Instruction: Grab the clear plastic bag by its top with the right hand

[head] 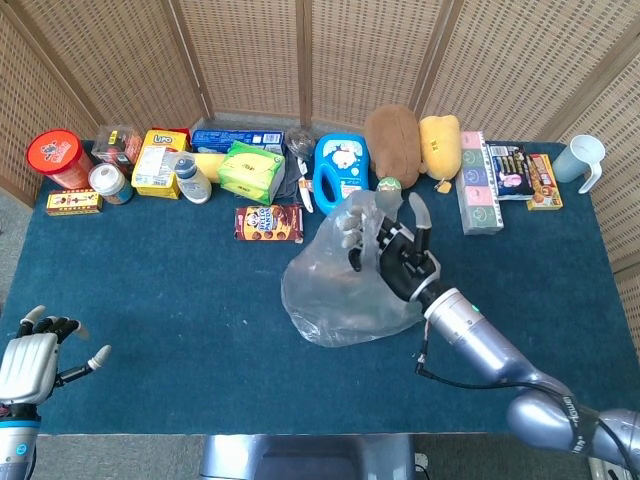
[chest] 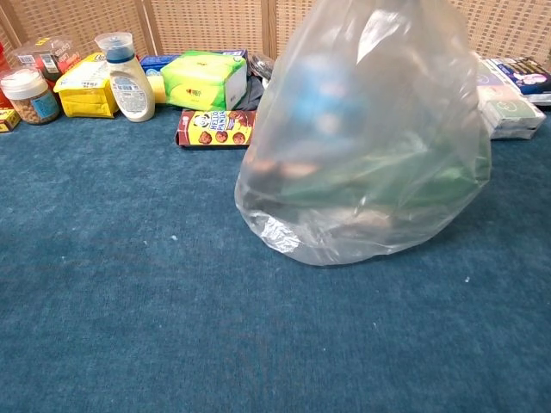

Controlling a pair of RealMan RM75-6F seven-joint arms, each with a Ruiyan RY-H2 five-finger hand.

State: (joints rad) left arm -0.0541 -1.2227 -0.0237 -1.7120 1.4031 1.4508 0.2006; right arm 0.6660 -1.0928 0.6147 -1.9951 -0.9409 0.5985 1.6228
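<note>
The clear plastic bag [head: 340, 290] stands mid-table on the blue cloth with dim items inside. In the chest view the bag [chest: 370, 163] is drawn up tall, its top running past the upper edge while its bottom still rests on the cloth. My right hand [head: 392, 252] is at the bag's upper right side, with the film of the top gathered around its fingers, some of which point upward. The chest view does not show this hand. My left hand [head: 30, 362] hangs at the table's near left corner, fingers apart, holding nothing.
A row of goods lines the back edge: red canister [head: 60, 158], yellow box [head: 160, 160], green tissue pack [head: 250, 170], blue jug [head: 338, 178], plush toys [head: 395, 140], flat boxes [head: 478, 185], white cup [head: 583, 160]. A cookie box [head: 268, 222] lies just behind the bag.
</note>
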